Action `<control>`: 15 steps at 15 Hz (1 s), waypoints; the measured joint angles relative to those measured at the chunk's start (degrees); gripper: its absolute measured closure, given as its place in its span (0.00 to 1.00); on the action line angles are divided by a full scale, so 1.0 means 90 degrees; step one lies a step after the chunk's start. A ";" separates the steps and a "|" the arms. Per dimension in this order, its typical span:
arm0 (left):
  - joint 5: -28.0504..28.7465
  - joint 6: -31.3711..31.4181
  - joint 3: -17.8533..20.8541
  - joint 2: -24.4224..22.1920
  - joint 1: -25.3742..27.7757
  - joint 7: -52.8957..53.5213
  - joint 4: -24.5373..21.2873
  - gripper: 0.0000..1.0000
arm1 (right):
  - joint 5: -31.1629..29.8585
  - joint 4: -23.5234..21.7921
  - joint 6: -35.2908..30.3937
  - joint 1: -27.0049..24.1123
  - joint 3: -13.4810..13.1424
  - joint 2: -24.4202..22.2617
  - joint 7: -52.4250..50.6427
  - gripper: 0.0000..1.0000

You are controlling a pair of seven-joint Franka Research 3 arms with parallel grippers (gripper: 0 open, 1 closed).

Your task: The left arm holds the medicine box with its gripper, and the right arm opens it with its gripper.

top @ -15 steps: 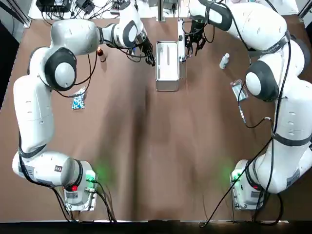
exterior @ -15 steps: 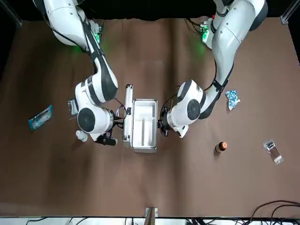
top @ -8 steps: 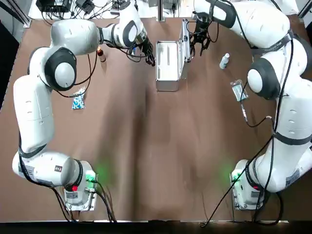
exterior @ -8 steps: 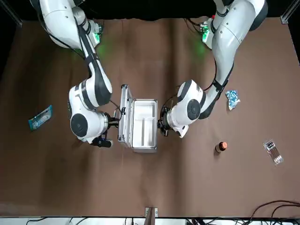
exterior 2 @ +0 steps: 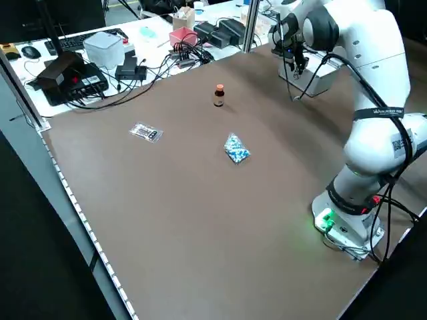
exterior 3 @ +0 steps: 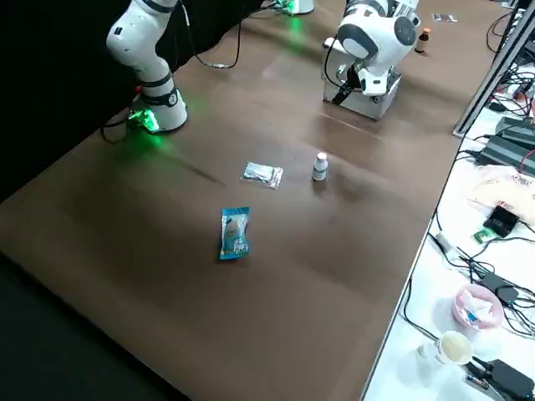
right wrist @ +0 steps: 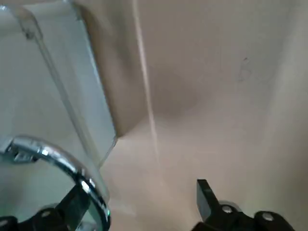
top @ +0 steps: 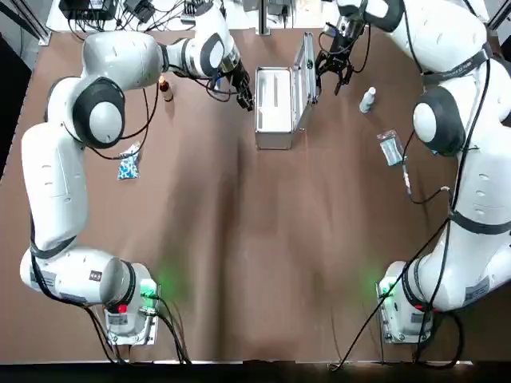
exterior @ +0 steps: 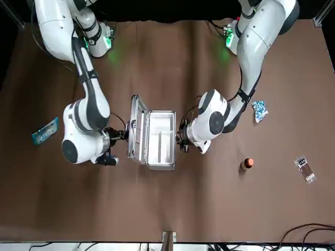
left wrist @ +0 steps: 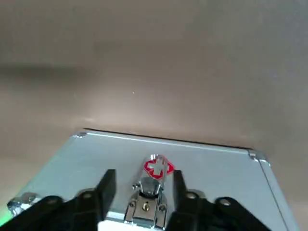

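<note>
The silver medicine box (top: 274,112) lies at the far middle of the table, its white tray exposed and its lid (top: 304,65) tilted out toward my right side. My left gripper (top: 247,94) presses on the box's left wall. In the left wrist view its fingers (left wrist: 107,186) sit on either side of the red-cross latch (left wrist: 156,168). My right gripper (top: 334,70) hovers just beyond the lid, open. The lid's metal handle (right wrist: 45,150) curves past one of its fingertips (right wrist: 73,206) and nothing is clamped. In the front view the lid (exterior: 133,135) stands beside the box (exterior: 160,140).
A brown bottle (top: 165,88) and a blue pill pack (top: 128,164) lie on my left side. On my right side are a white bottle (top: 367,99) and a sachet (top: 390,148). A clear packet (exterior: 304,168) lies toward the far left corner.
The lid has swung from nearly upright to leaning out toward my right. My right gripper moved rightward with it. The left gripper and the box body stayed put.
</note>
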 joint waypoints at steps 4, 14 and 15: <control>0.0052 -0.0482 -0.0001 -0.0108 0.0104 0.0001 0.0103 0.12 | 0.0824 0.0000 -0.0638 -0.0400 -0.0004 0.0000 -0.0555 0.02; 0.0368 -0.2470 0.0092 -0.1621 0.1165 0.2353 0.0423 0.00 | -0.0287 0.0842 -0.1478 -0.1993 -0.0065 -0.0304 -0.0916 0.01; 0.0368 -0.2675 0.0098 -0.1706 0.1343 0.2750 0.0469 0.00 | -0.0591 0.0917 -0.1487 -0.2052 -0.0067 -0.0448 -0.0925 0.01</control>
